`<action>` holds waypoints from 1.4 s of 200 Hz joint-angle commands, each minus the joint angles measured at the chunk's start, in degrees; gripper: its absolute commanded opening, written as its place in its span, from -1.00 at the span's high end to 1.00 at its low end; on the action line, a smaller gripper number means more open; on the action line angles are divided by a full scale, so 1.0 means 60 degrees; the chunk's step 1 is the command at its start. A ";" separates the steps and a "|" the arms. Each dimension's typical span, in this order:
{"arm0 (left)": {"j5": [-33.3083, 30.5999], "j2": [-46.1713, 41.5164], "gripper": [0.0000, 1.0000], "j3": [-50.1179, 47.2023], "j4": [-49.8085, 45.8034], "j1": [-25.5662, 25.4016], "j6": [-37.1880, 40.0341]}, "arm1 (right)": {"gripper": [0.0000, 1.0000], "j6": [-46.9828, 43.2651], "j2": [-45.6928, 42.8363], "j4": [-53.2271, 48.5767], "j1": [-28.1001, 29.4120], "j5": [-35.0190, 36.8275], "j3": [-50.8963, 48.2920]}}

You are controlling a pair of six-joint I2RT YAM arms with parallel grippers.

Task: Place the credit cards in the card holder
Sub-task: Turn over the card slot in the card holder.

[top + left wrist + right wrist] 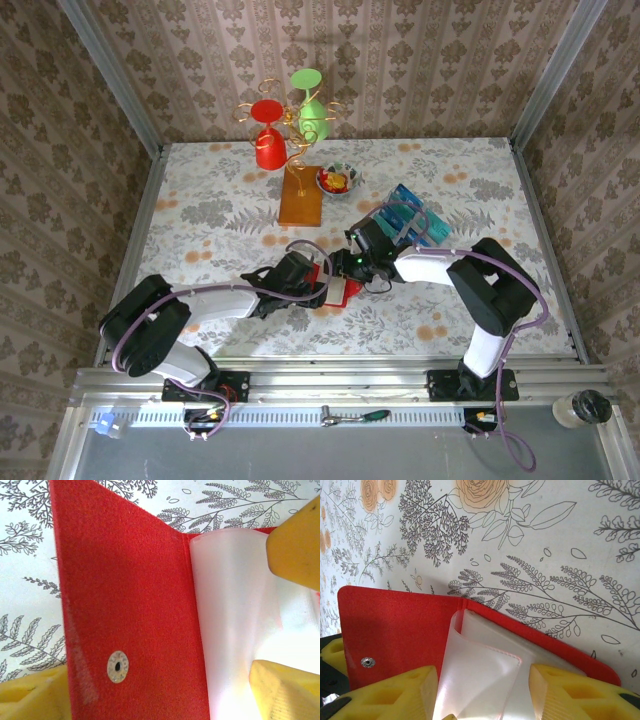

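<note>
- I am seeing the small glossy red book-fold card holder (345,290) lying open on the white flower-printed tablecloth (200,215). It is sitting near the middle of the table, between the two gripper heads.
- I am reading the left gripper (303,275) as spread wide. In its wrist view the yellow foam fingers (30,697) are sitting at the bottom corners. One is at the outer edge of the red flap and the other is over the clear plastic sleeves (235,610). I am not making out anything pinched between them, and I cannot tell whether they are pressing down.
- The red flap is showing a round silver snap stud (118,666) close to that outer edge.
- The right gripper (482,690) is sitting at the opposite side of the holder with its fingers apart. A curled leaf of the clear sleeves is rising in the gap between them. I cannot tell whether the leaf is being squeezed.
- One yellow finger of the right gripper is showing over the sleeves at the upper right of the left wrist view.
- The thin teal-blue rectangular packets are lying in a fanned bunch just beyond the right gripper, apart from the holder.
- Farther back, an orange rectangular stand base (300,197) is carrying a gold wire stand with a red cup (268,148) and a green cup (312,118). A small bowl (337,181) is sitting just beside the base.
</note>
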 commanded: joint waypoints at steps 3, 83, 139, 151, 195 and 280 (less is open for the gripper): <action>-0.0117 -0.0148 -0.76 -0.0161 -0.0101 -0.0065 -0.0106 | -0.06 0.0169 0.0067 -0.0082 -0.0007 0.0015 -0.0149; -0.0125 -0.0273 -0.76 -0.0185 -0.0087 -0.0060 -0.0092 | -0.07 0.0143 0.0448 0.0007 -0.0007 -0.0628 0.0305; -0.0140 -0.0379 -0.77 -0.0198 -0.0099 -0.0063 -0.0119 | -0.02 0.0423 0.0381 0.0420 -0.0010 -0.1224 0.0397; -0.0167 -0.0522 -0.80 -0.0189 -0.0152 -0.0067 -0.0121 | -0.01 0.0642 0.0304 0.0687 -0.0008 -0.1409 0.0329; -0.0286 -0.1771 -0.94 -0.0175 -0.0531 0.0079 -0.0205 | -0.04 0.1149 -0.0128 0.1063 0.0039 -0.1689 0.0235; 0.0238 -0.4287 -1.00 -0.0724 -0.1358 0.1633 -0.0341 | -0.31 0.1368 0.0289 0.0554 0.0689 -0.1456 0.1237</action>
